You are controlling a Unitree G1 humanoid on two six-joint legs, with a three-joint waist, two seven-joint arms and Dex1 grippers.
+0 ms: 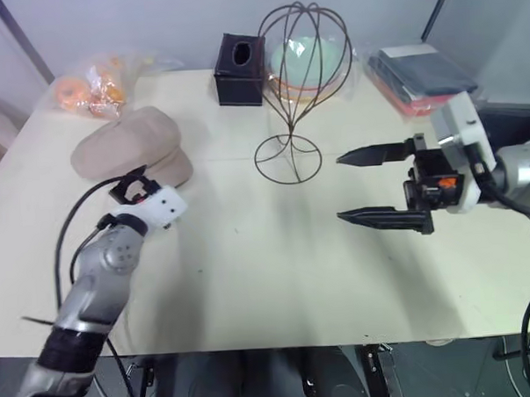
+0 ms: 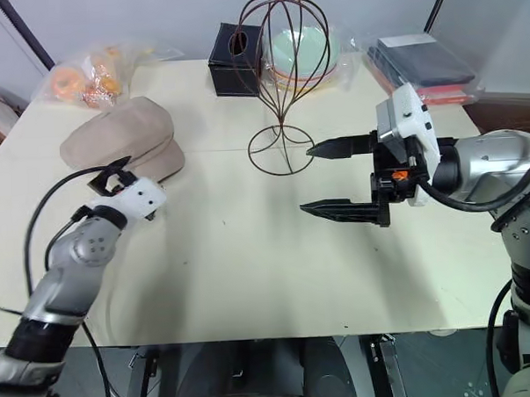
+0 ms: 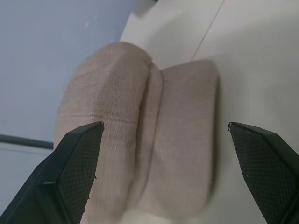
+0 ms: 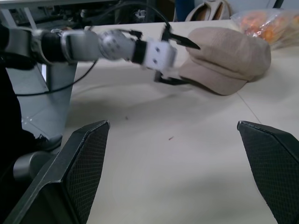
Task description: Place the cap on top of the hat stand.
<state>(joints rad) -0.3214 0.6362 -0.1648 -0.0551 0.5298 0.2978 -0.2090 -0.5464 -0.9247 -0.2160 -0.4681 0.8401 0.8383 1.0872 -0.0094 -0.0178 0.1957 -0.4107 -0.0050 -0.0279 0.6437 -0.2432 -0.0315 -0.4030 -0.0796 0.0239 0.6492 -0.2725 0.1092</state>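
Note:
The beige cap (image 1: 126,143) lies flat on the table's left side, brim toward me. My left gripper (image 1: 131,185) is open right at the cap's brim, and in the left wrist view the cap (image 3: 140,130) lies between and just beyond its spread fingers. The dark wire hat stand (image 1: 294,118) stands upright at the table's middle back with nothing on its cage head. My right gripper (image 1: 338,188) hovers open to the right of the stand's base, pointing left, with nothing between its fingers. The right wrist view shows the cap (image 4: 229,58) and the left gripper (image 4: 180,60) beside it.
A black tissue box (image 1: 239,69) sits just left of the stand's head, and pale green bowls (image 1: 287,59) are stacked behind it. A plastic bag of orange items (image 1: 93,87) lies at the back left. Dark folders (image 1: 418,77) lie at the back right.

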